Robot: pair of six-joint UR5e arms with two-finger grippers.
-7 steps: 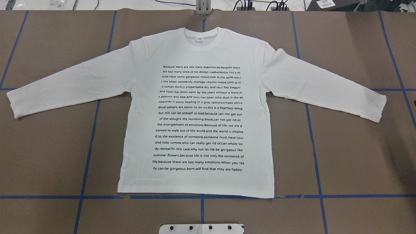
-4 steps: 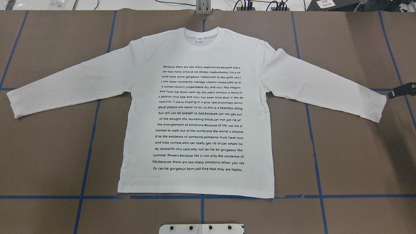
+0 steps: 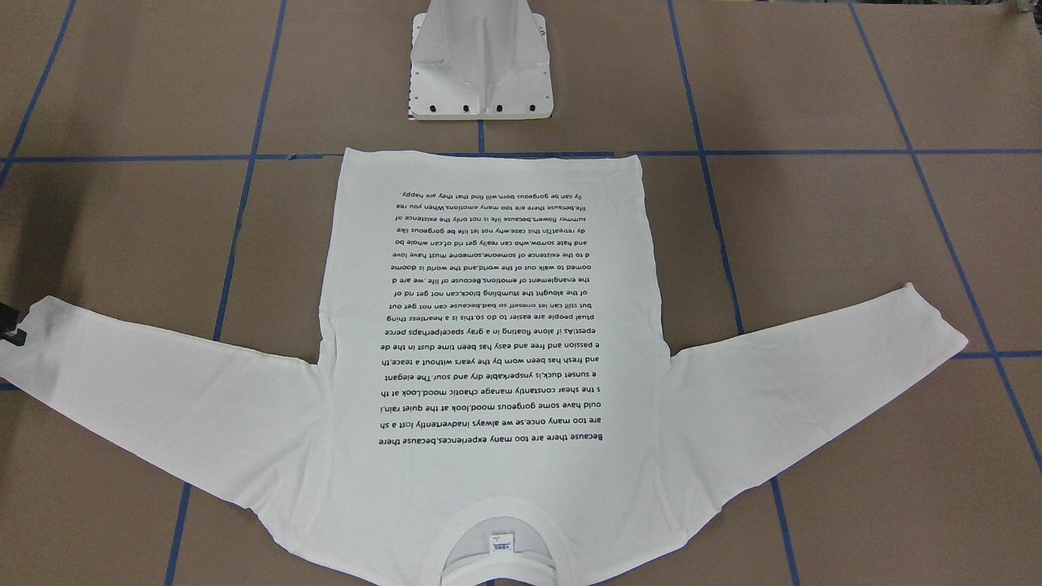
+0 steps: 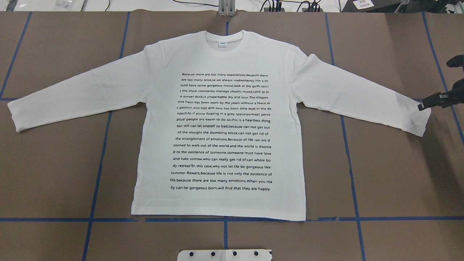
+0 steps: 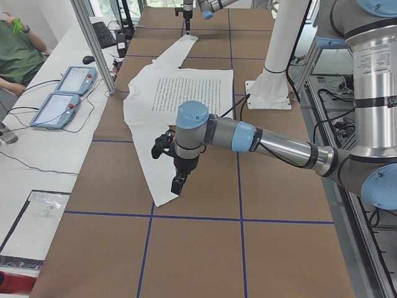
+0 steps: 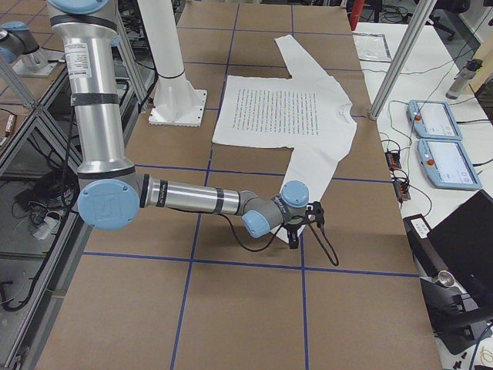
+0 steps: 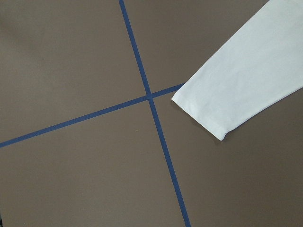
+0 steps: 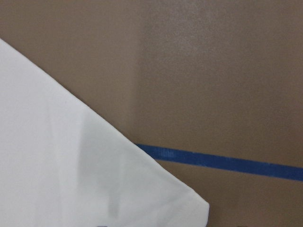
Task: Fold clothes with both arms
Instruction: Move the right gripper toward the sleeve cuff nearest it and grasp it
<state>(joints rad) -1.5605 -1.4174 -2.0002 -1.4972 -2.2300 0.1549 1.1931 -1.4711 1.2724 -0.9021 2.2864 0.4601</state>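
Task item: white long-sleeved cotton T-shirt (image 4: 221, 127) with black printed text, spread flat and print-up on the brown table (image 4: 391, 174). The collar points away from the robot, the hem toward it, and both sleeves lie out to the sides.
Fold status: no fold made. This is judged to be the approach to the first grasp.
Right claw (image 4: 422, 106): at the outer, far corner of the right sleeve cuff (image 4: 420, 121), entering from the table's right end. Its tip overlaps the cuff edge in the overhead view, but contact cannot be confirmed. Fingers are wide open; whether they are starting to close cannot be told.
Left claw (image 5: 178, 185): shown only in the left side view, over the end of the left sleeve cuff (image 4: 14, 116). Fingers are fully open.
Key relation: each cuff lies under or just inboard of its own claw. Each sleeve's long axis runs from the cuff inward and away from the robot, up to the shoulder. A fold would likely carry the cuff along that axis toward the shirt body.
Nearer arm: the right wrist view shows its cuff corner large and close. The left wrist view shows the cuff smaller, at upper right beside a crossing of blue tape lines (image 7: 150, 96). The right claw is judged the lower of the two.
Containers: none visible. The shirt lies directly on the table.
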